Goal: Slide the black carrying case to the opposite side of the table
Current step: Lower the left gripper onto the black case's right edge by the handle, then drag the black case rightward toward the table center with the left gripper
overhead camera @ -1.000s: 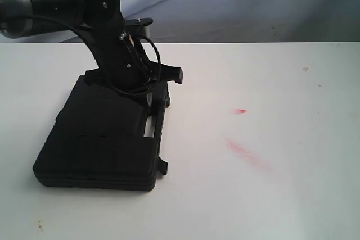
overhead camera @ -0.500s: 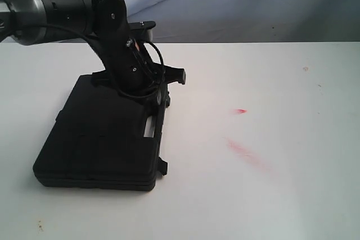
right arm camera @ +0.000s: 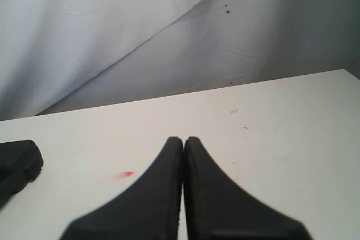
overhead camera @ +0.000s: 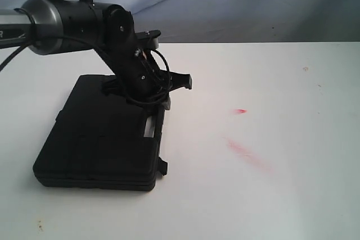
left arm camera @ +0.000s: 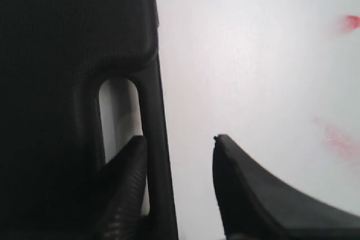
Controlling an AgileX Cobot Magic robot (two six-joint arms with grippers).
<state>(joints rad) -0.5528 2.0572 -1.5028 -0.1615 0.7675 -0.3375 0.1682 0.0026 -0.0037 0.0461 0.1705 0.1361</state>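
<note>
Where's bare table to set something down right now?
Free: the wide table stretch right of the case, marked only by red smears; also the strip along the case's near edge. Crowded: the case's slotted side, where the open left gripper straddles its edge.

My tally from the remote feeds:
- I count one flat rectangular matte black plastic case [overhead camera: 101,133], with one cut-out handle slot [overhead camera: 151,126].
- One large plain white tabletop [overhead camera: 281,71].
- Two red marks: one small red spot [overhead camera: 241,111], one long faint red smear [overhead camera: 247,154].
- Two grippers: left gripper [left arm camera: 179,139], right gripper [right arm camera: 183,139].
</note>
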